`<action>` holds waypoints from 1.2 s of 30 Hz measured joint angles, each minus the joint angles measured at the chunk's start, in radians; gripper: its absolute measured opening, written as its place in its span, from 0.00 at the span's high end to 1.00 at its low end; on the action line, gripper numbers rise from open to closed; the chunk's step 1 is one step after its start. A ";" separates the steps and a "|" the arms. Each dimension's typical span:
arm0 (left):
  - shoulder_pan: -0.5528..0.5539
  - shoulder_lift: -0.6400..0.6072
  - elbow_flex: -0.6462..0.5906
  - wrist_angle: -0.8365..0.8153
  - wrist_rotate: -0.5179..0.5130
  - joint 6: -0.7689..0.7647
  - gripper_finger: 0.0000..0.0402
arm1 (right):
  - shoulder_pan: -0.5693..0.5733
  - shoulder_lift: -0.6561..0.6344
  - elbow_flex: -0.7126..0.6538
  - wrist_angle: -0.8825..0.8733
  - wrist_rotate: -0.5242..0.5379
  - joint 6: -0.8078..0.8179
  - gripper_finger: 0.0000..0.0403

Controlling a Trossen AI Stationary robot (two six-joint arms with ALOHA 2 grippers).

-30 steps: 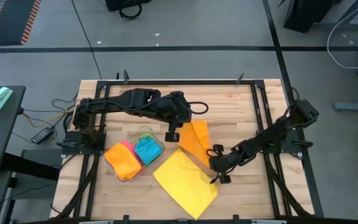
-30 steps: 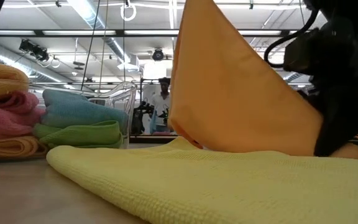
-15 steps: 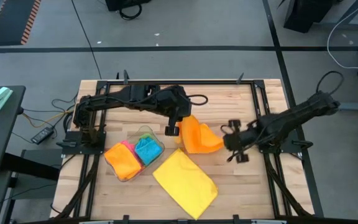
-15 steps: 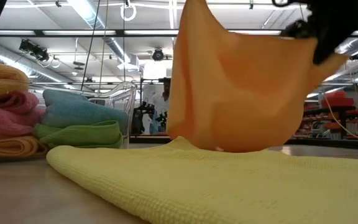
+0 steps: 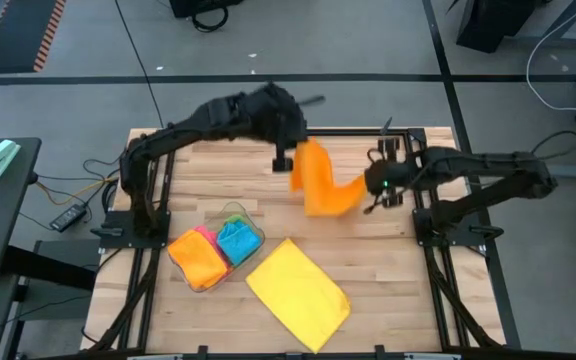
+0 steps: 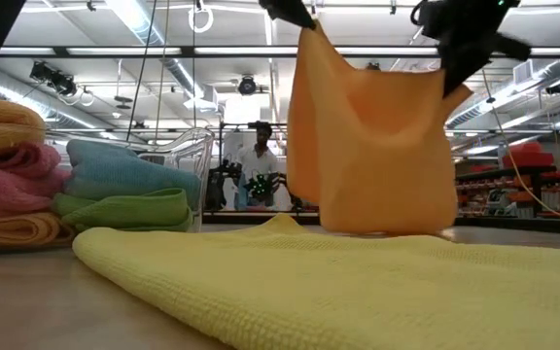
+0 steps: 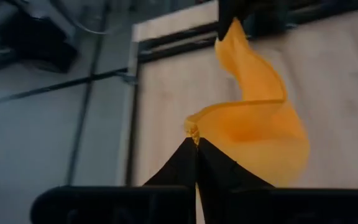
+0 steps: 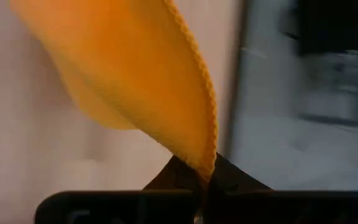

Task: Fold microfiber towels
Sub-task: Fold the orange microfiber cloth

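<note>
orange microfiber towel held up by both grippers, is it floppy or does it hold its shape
Probably very floppy: the orange microfiber towel sags in a curve between the left gripper and the right gripper, each pinching a corner. It seems light, since corner pinches alone carry it. Its lower edge hangs just above the flat yellow towel in the low view.

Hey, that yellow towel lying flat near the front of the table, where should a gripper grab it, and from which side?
Probably at a corner, coming straight down. The yellow towel lies flat and spread out, turned diamond-wise, with nothing on it. Its corner nearest the tray looks crowded, so a free corner seems easier. Both grippers, left and right, are busy holding the orange towel aloft.
</note>
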 joint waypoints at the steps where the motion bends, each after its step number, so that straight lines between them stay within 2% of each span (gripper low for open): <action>1: 0.021 0.000 0.000 0.019 0.000 0.026 0.98 | -0.032 -0.003 0.000 0.007 0.051 -0.053 0.99; 7: 0.099 -0.009 0.001 0.189 0.000 0.171 0.94 | -0.223 -0.006 0.031 0.159 0.339 -0.341 0.99; 9: 0.103 -0.009 0.001 0.182 0.002 0.196 0.94 | -0.262 -0.008 0.060 0.198 0.372 -0.381 0.99; 11: 0.098 -0.007 0.001 0.121 0.037 0.197 0.96 | -0.281 -0.008 0.080 0.195 0.351 -0.373 0.99; 14: 0.076 0.000 -0.019 0.025 0.165 0.118 0.98 | -0.271 -0.008 0.053 0.159 0.152 -0.301 0.99; 16: 0.045 -0.003 -0.099 0.024 0.217 0.055 0.98 | -0.243 0.006 -0.004 0.123 0.042 -0.247 0.99; 20: -0.036 0.006 -0.290 0.023 0.215 0.007 0.95 | -0.147 0.020 -0.143 0.081 -0.038 -0.110 0.99; 22: -0.081 0.004 -0.372 0.080 0.211 -0.009 0.96 | -0.090 0.023 -0.209 0.076 -0.107 -0.059 0.99; 25: -0.140 0.005 -0.437 0.099 0.204 -0.043 0.98 | -0.005 0.022 -0.266 0.067 -0.194 0.023 0.99; 31: -0.244 -0.007 -0.411 0.094 0.203 -0.119 0.93 | 0.152 0.022 -0.207 -0.050 -0.361 0.213 0.99; 36: -0.320 -0.014 -0.287 0.009 0.203 -0.147 0.92 | 0.259 0.022 -0.054 -0.123 -0.579 0.341 0.99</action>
